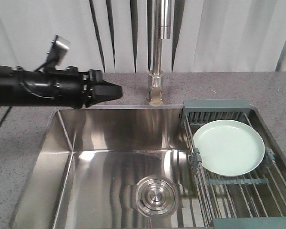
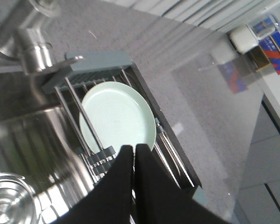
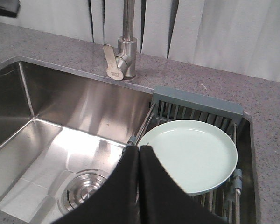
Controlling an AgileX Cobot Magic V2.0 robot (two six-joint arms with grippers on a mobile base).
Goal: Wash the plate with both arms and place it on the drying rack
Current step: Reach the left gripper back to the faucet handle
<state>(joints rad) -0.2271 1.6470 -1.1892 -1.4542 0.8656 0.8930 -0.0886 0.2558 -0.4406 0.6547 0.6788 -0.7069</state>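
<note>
Plate, pale mint green, flat on the steel rods of the drying rack, near the rack's slotted grey-teal end tray, rim up, nothing on it. Near edge of the plate hidden behind black fingers in both wrist views. Rack laid across the right end of the sink; far right rods and lower end bar cut off by the frame edge in the front view.

Left gripper seen in the front view as a black wedge over the counter behind the sink's left rear corner, well apart from the plate, holding nothing. Fingers pressed together in the left wrist view, only a thin seam between them. Left arm cut off at the frame's left edge.

Right gripper likewise closed and empty, fingertips meeting in a thin line; visible only in its own wrist view, not in the front view. It is not touching the rack.

Faucet upright behind the sink, top cropped. Round steel drain in the basin floor, reflections blurring the metal around it. Speckled grey countertop around. Blurred boxes at far right of the left wrist view, not identifiable.
</note>
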